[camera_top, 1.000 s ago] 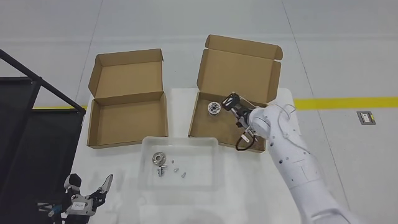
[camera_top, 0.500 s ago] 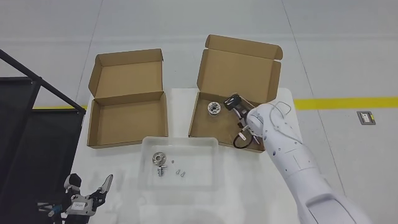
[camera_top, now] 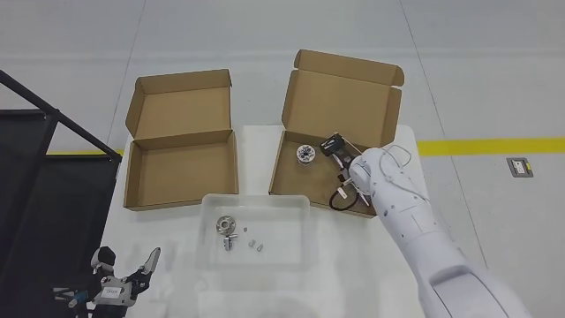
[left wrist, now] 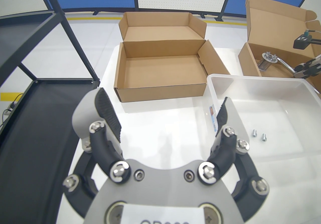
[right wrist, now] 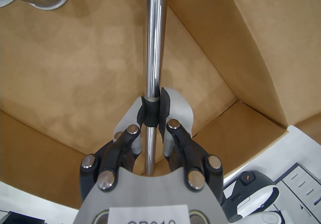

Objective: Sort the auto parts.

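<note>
While left hand (left wrist: 163, 99) hovers spread, right hand (right wrist: 153, 97) pinches steel rod (right wrist: 155, 34) inside cardboard box (right wrist: 75, 72).

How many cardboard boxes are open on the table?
2. One empty box stands near the black rack; the other box has a round metal part inside, with the right gripper holding a rod over it.

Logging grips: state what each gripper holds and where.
Right gripper clamps the shiny steel rod on its black wrap; left gripper holds nothing.
</note>
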Robot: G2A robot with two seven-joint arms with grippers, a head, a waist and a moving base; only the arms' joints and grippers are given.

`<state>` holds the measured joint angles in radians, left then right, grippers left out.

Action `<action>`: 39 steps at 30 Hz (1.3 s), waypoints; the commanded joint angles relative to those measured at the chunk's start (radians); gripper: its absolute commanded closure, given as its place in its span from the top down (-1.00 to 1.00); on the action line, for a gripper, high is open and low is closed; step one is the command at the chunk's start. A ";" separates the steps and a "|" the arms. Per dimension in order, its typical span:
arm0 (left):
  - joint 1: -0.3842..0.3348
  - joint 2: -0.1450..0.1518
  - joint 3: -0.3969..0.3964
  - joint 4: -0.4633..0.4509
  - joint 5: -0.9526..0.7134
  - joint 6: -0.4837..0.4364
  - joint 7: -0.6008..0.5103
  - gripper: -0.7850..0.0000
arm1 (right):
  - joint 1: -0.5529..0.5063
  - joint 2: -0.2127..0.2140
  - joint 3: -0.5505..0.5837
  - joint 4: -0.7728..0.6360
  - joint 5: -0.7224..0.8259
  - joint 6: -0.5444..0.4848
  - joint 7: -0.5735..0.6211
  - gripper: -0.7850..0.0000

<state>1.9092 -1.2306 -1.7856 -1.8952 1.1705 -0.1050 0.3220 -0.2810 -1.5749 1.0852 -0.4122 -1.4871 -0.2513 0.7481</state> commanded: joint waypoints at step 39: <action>0.000 0.000 0.000 0.000 0.000 0.000 0.000 1.00 | -0.488 0.098 0.041 -1.197 0.202 -0.401 0.216 -0.42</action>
<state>1.9092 -1.2306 -1.7856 -1.8952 1.1705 -0.1050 0.3220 -0.7652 -1.4770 1.1397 -1.5855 -1.3048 -0.6297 0.9448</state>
